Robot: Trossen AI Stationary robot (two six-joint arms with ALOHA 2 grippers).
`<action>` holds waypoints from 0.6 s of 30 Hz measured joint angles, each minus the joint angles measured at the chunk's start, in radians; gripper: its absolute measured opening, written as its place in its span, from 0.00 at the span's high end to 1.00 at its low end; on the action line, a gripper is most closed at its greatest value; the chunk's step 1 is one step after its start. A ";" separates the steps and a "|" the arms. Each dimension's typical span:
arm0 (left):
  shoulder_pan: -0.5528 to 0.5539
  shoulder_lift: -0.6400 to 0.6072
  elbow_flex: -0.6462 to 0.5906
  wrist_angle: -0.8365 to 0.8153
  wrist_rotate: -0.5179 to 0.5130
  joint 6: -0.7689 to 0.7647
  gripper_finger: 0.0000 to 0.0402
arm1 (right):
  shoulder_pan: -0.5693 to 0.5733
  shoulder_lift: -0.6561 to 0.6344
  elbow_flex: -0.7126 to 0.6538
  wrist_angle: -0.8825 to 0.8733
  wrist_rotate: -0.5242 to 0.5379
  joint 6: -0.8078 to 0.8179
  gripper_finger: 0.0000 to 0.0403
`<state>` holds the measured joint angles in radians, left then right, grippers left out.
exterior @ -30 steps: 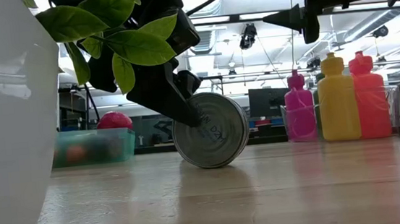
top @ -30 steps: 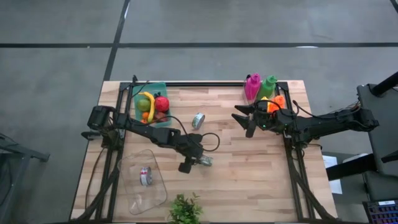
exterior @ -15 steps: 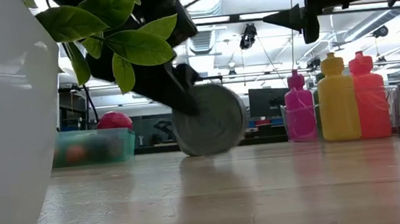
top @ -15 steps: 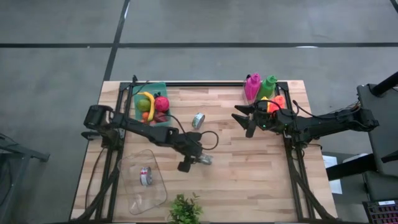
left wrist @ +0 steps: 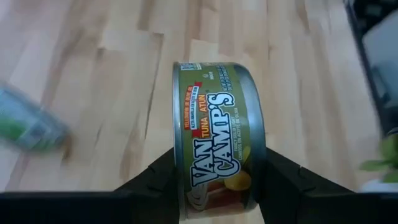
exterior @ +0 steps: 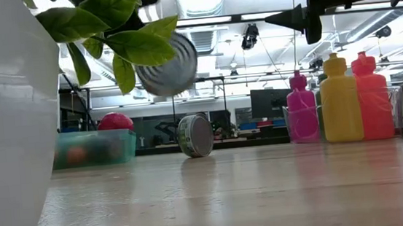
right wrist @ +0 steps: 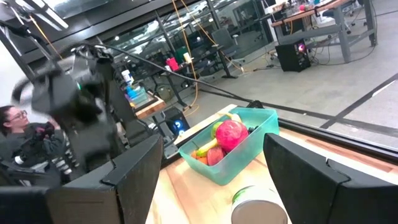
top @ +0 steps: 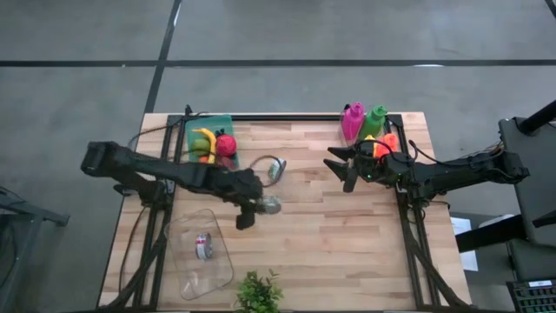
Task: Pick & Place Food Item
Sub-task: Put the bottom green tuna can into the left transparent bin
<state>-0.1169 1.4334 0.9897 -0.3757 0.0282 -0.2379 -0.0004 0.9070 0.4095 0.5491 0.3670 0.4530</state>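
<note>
My left gripper [top: 259,208] is near the table's middle, shut on a green-labelled tuna can [left wrist: 217,134], which hangs high above the wood in the low view [exterior: 171,64]. A second can [top: 276,168] stands on its edge on the table beyond it, also seen in the low view [exterior: 195,135]. The green fruit bin [top: 213,148] sits at the far left. My right gripper [top: 343,170] hovers open by the bottles [top: 363,122], touching nothing. My left gripper pinches the tuna can between its two fingers [left wrist: 155,180], one on each flat end, with the labelled side wall [left wrist: 214,168] facing the wrist camera. The can is lifted clear of the table, held on edge with a flat face [exterior: 171,64] toward the near side.
A clear plastic container [top: 201,254] with a small can inside lies at the near left. A potted plant [top: 258,291] stands at the near edge, its white pot [exterior: 2,130] filling the low view's left. Pink, green and orange bottles stand at the far right corner.
My left gripper has risen and drawn back toward the table's left and far side, staying shut on the tuna can. The can has gone from standing on its edge on the wood to lifted clear, uncovering the second can behind it.
</note>
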 joint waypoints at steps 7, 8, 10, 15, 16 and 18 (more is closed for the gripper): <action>-0.013 -0.175 0.000 -0.206 -0.039 -0.314 0.61 | 0.000 0.000 0.000 0.001 0.000 0.000 0.31; -0.019 -0.194 0.000 -0.242 -0.044 -0.360 0.61 | 0.000 0.000 0.000 0.001 0.000 0.000 0.31; -0.030 -0.226 0.000 -0.320 -0.054 -0.452 0.61 | 0.000 0.000 0.000 0.001 0.000 0.000 0.31; -0.077 -0.295 0.000 -0.463 -0.055 -0.702 0.61 | 0.000 0.000 0.000 0.001 0.000 0.000 0.31; -0.092 -0.305 0.000 -0.492 -0.054 -0.754 0.61 | 0.000 0.000 0.000 0.001 0.000 0.000 0.31; -0.123 -0.328 0.000 -0.542 -0.045 -0.853 0.61 | 0.000 0.000 0.000 0.001 0.000 0.000 0.31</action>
<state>-0.2400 1.1059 0.9897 -0.9173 -0.0171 -1.0906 -0.0002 0.9070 0.4094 0.5499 0.3670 0.4534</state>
